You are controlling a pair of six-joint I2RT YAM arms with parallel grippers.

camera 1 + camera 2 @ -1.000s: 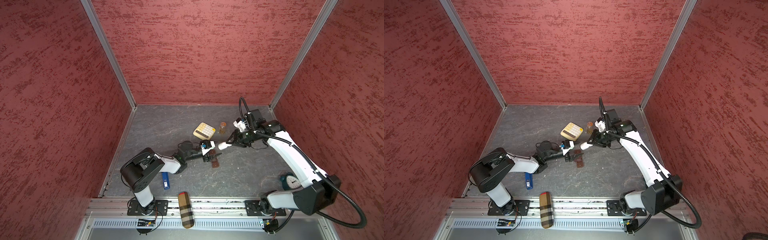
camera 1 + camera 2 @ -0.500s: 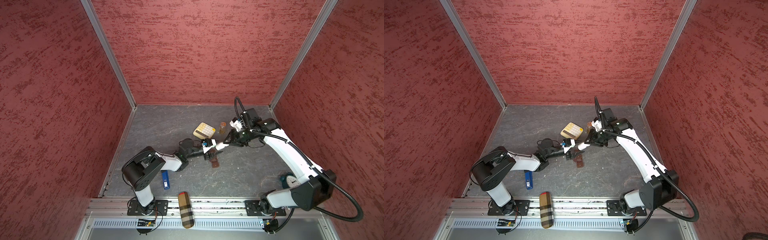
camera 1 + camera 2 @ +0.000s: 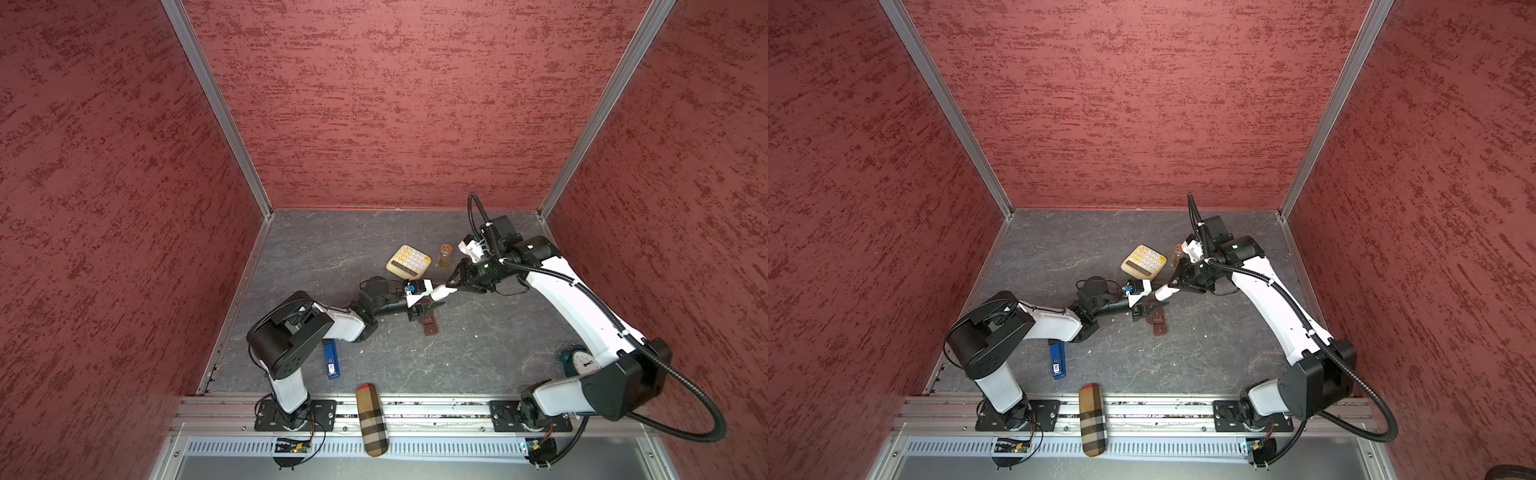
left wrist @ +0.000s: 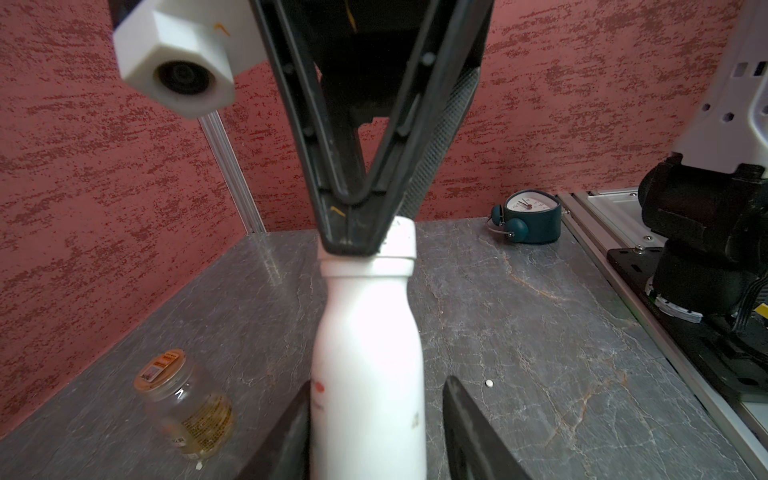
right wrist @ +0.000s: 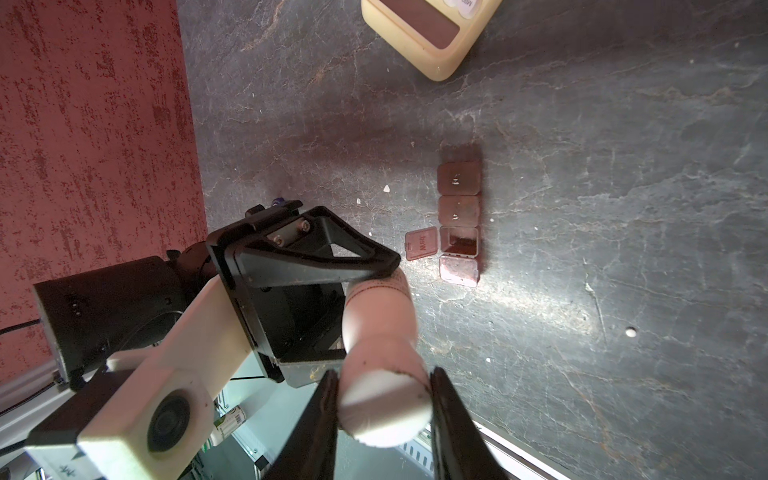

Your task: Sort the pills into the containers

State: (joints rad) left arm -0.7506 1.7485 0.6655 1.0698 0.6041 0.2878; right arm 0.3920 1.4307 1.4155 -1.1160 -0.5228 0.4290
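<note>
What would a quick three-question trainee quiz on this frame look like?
1. True or false: the right tool grips the white bottle by its cap.
2. In the right wrist view, how many compartment lids of the pill box stand open? A) none B) one C) all
3. Name the item lying across the front rail between the two arm bases.
Key: 1 true; 2 B; 3 the plaid case.
</note>
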